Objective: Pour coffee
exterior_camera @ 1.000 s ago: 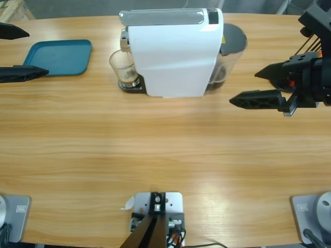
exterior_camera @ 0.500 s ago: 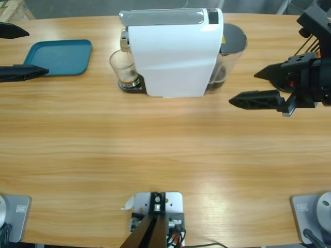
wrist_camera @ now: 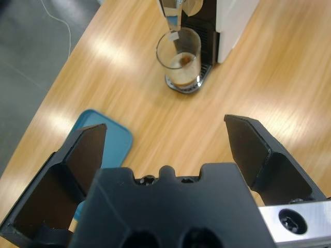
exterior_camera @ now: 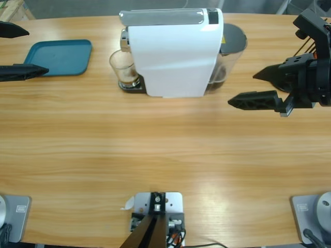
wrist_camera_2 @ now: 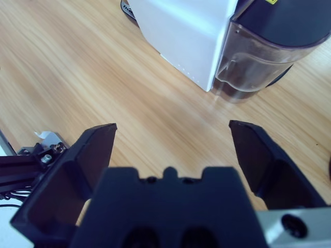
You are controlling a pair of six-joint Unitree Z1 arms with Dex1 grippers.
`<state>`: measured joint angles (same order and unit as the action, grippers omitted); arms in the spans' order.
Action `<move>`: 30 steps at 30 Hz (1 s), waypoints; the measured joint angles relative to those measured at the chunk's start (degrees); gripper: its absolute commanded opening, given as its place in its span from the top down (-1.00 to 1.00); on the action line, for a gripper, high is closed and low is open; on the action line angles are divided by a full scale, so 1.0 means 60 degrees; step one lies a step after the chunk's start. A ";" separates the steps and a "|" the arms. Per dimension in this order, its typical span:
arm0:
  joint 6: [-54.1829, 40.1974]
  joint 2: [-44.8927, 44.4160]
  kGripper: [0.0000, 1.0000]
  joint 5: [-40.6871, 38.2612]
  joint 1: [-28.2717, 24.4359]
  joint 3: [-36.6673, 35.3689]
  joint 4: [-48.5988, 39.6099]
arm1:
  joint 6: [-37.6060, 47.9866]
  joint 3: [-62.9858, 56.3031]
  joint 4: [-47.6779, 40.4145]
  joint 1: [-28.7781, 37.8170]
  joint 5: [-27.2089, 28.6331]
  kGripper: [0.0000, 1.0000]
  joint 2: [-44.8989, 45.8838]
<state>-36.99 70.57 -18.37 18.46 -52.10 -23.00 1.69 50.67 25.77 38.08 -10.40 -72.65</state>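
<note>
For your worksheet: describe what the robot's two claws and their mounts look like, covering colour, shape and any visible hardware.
Both claws are matte black. The left claw and right claw each have two broad, wedge-shaped jaws that taper to blunt tips, rising from a blocky black body with a notched top edge. A silver-grey bracket with a dark screw sits at each body's lower right. In the high view, the right claw shows a small red-orange part and thin dark cables behind it.

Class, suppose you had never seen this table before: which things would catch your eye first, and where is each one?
The big white coffee machine at the table's far middle stands out first, with a clear glass under its spout holding a shallow layer of coffee. A blue tray lies to the left of the glass. The left pincer and right pincer come in from opposite side edges, both open and empty.
</note>
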 measured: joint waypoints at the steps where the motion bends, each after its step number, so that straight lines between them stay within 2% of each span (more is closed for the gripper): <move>1: 0.0000 0.0000 -1.00 0.0000 0.0000 0.0000 0.0000 | 0.0000 0.0000 0.0000 0.0000 0.0000 -1.00 0.0000; 10: -0.0006 0.0001 -1.00 -0.0021 0.0000 0.0221 0.0152 | 0.0000 0.0000 0.0000 0.0000 0.0000 -1.00 -0.0008; 21: -0.0246 0.0584 -1.00 -0.0881 -0.0001 0.0677 0.1554 | 0.0000 0.0000 0.0000 0.0000 -0.0118 -1.00 -0.0137; 30: -0.1038 0.1769 -1.00 -0.1574 -0.0004 0.1629 0.2958 | 0.0000 0.0000 0.0000 0.0000 -0.0129 -1.00 -0.0219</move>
<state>-43.22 81.19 -27.81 18.43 -42.32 -5.25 1.69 50.67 25.77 38.08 -11.17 -73.97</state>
